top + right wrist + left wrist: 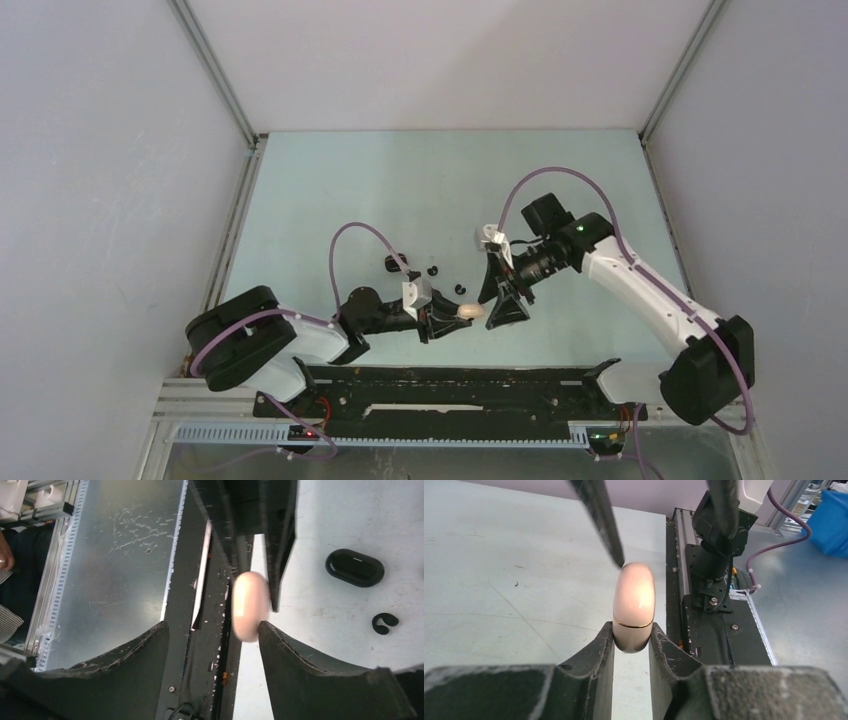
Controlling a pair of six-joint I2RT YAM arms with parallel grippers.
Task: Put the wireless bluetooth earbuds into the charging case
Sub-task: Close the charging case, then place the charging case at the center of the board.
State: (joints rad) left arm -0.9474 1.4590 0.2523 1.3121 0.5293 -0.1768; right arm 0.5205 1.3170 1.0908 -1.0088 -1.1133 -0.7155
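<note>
Above the pale counter (330, 190), the left pincer (631, 630) is clamped on the lower half of a beige charging case (634, 595) whose lid is closed. The right pincer (212, 626) gapes wide and holds nothing, one fingertip right at the case's free end. A black case (355, 567) and a curled black earbud (385, 623) lie close together on the counter nearby.

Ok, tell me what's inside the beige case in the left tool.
Nothing inside shows: the beige case is shut, its gold seam closed. The left tool clamps one end. Whether anything sits inside is hidden.
</note>
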